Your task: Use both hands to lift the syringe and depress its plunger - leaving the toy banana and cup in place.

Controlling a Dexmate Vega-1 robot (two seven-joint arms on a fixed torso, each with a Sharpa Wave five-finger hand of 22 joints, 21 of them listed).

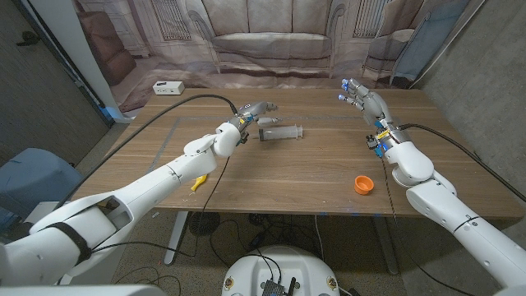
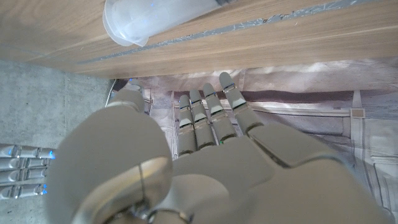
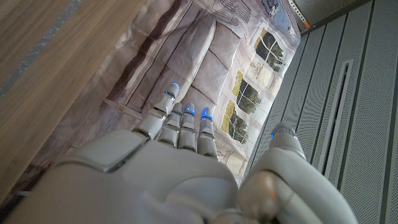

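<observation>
A clear syringe (image 1: 281, 131) lies on its side on the wooden table (image 1: 312, 173), toward the far middle. My left hand (image 1: 256, 110) hovers just beyond its left end with fingers spread, holding nothing; in the left wrist view the hand (image 2: 205, 155) is open and the syringe's flared end (image 2: 146, 22) lies past the fingertips. My right hand (image 1: 366, 100) is raised at the far right, fingers extended and apart, well clear of the syringe; it (image 3: 186, 162) holds nothing. The yellow toy banana (image 1: 198, 182) lies under my left forearm. The orange cup (image 1: 364, 184) stands near the front right.
A white power strip (image 1: 167, 87) lies at the table's far left corner. A printed backdrop of a sofa (image 1: 271, 41) hangs behind the table. A black cable (image 1: 181, 103) runs across the left part of the table.
</observation>
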